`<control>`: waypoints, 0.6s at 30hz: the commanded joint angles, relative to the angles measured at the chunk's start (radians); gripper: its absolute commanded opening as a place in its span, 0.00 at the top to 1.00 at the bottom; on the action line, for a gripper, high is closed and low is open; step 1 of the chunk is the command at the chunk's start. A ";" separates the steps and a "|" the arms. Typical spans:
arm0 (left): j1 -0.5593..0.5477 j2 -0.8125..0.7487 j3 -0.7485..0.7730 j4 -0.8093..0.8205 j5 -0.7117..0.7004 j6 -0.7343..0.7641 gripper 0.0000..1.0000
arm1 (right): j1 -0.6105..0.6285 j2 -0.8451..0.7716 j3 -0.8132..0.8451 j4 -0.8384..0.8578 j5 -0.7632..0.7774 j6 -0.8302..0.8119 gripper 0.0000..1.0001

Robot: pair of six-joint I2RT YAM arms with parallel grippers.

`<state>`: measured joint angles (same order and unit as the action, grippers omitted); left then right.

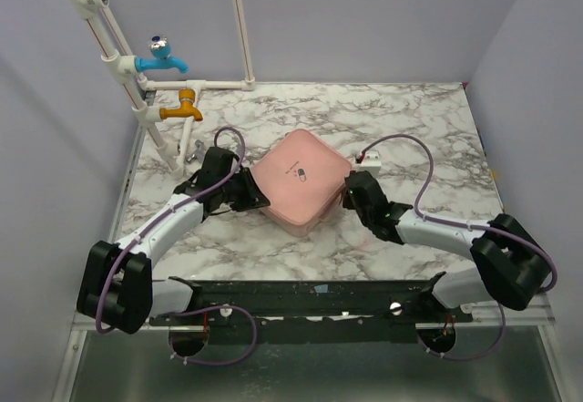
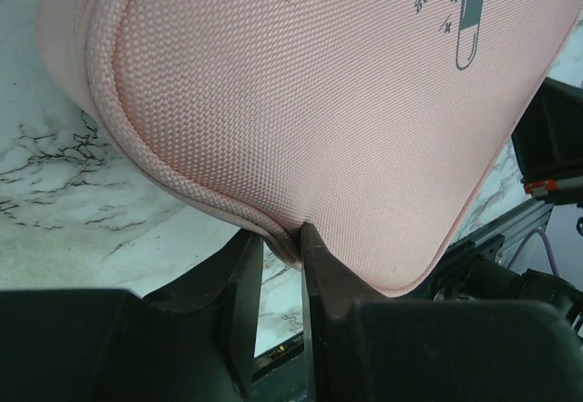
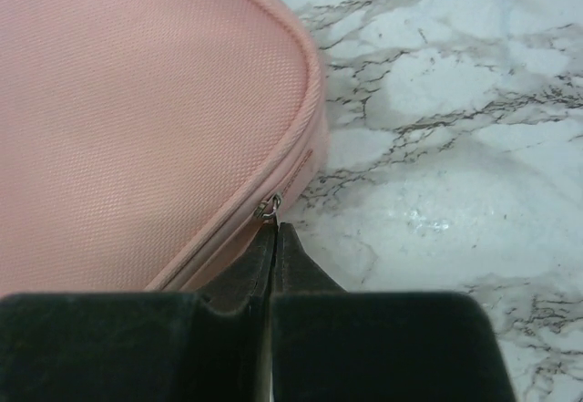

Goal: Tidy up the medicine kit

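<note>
Top external view shows the pale pink, soft fabric medicine kit (image 1: 299,176), a rectangular zip case with rounded corners, lying shut near the middle of the white marble-patterned table (image 1: 410,115). It is turned cornerwise to the arms, with its lid facing up. The left gripper (image 1: 250,198) meets the case's left side and the right gripper (image 1: 347,192) its right side. From the left wrist, the black fingers (image 2: 244,293) are nearly together and pinch the raised piped seam (image 2: 182,186) at the lid's edge. The small grey pill logo (image 2: 469,21) sits further along the lid. From the right wrist, the fingers (image 3: 244,279) are pressed together with no gap showing. Their tips touch a small metal zip slider (image 3: 268,206) at the case's rounded corner (whether a pull tab is caught between them cannot be told). A blue tap (image 1: 164,56) and an orange tap (image 1: 182,108) stand on white pipes at the far left, well apart from the case.
</note>
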<state>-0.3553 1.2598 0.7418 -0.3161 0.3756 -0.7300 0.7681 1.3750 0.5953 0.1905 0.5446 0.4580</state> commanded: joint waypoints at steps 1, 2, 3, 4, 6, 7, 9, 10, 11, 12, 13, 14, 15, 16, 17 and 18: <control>0.007 -0.048 -0.012 -0.009 0.040 0.073 1.00 | -0.095 0.046 0.045 0.042 0.001 -0.031 0.99; 0.007 -0.048 -0.013 -0.010 0.047 0.076 1.00 | -0.112 0.056 0.049 0.050 -0.010 -0.027 0.99; 0.007 -0.049 -0.013 -0.012 0.053 0.079 1.00 | -0.129 0.063 0.053 0.060 -0.020 -0.021 0.99; 0.007 -0.048 -0.013 -0.014 0.057 0.081 1.00 | -0.138 0.071 0.050 0.070 -0.027 -0.018 0.99; 0.009 -0.050 -0.010 -0.024 0.057 0.090 1.00 | -0.142 0.081 0.046 0.077 -0.030 -0.020 0.99; 0.009 -0.052 -0.009 -0.030 0.053 0.095 1.00 | -0.142 0.082 0.040 0.077 -0.028 -0.019 0.99; 0.011 -0.055 -0.004 -0.042 0.042 0.102 1.00 | -0.142 0.073 0.026 0.075 -0.028 -0.014 0.99; 0.012 -0.057 0.000 -0.046 0.041 0.102 1.00 | -0.143 0.067 0.019 0.072 -0.031 -0.012 0.99; 0.012 -0.059 0.003 -0.047 0.040 0.101 0.98 | -0.142 0.059 0.013 0.072 -0.036 -0.010 0.99; 0.012 -0.062 0.006 -0.048 0.043 0.100 0.92 | -0.142 0.054 0.007 0.067 -0.037 -0.009 0.99; 0.012 -0.066 0.008 -0.050 0.046 0.097 0.84 | -0.142 0.047 0.006 0.055 -0.038 -0.005 0.99; 0.012 -0.074 0.011 -0.051 0.050 0.094 0.78 | -0.142 0.041 0.003 0.044 -0.037 -0.001 0.99; 0.012 -0.081 0.013 -0.052 0.053 0.091 0.73 | -0.142 0.033 -0.004 0.037 -0.038 0.004 0.99; 0.012 -0.092 0.014 -0.055 0.055 0.090 0.67 | -0.142 0.025 -0.007 0.026 -0.039 0.009 0.99; 0.012 -0.101 0.014 -0.063 0.055 0.090 0.64 | -0.142 0.016 -0.012 0.019 -0.045 0.017 0.99; 0.012 -0.113 0.014 -0.072 0.054 0.090 0.62 | -0.142 0.005 -0.016 0.012 -0.049 0.021 0.99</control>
<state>-0.3489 1.2224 0.7368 -0.3477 0.3859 -0.6903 0.6472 1.4181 0.6113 0.2520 0.4629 0.4580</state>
